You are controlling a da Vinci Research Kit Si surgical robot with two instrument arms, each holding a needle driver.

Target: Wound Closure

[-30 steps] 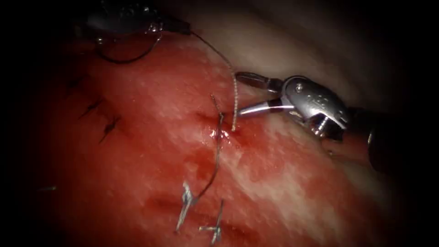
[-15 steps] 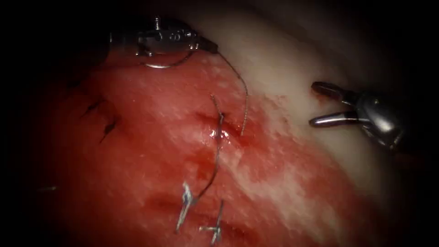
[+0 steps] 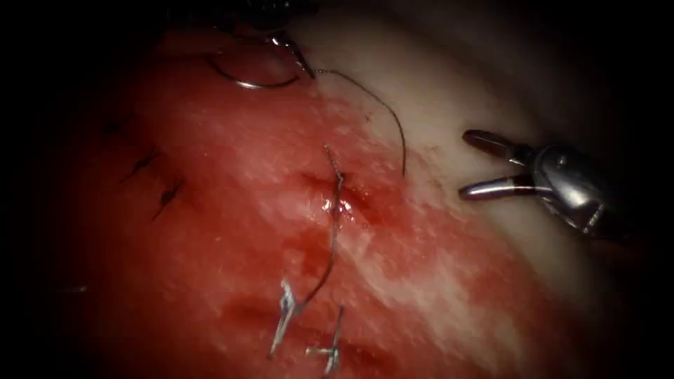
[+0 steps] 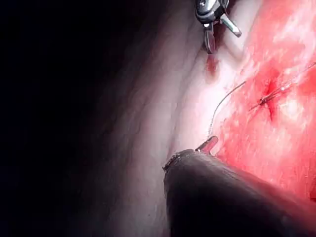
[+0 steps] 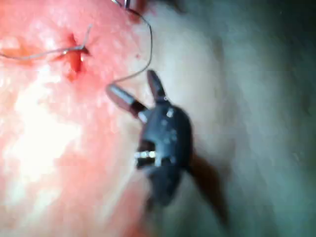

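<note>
Needle [image 3: 246, 81] clear of tissue [image 3: 232, 231] in left jaws [image 3: 298, 63]; right jaws [image 3: 481, 165] parted, empty.

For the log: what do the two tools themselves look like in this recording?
The right arm's tool has two slim, shiny silver metal jaws on a rounded steel wrist, running into a dark shaft. The left arm's tool shows a dark, matte cylindrical shaft with a small slim metal tip. No markings are legible.
</note>
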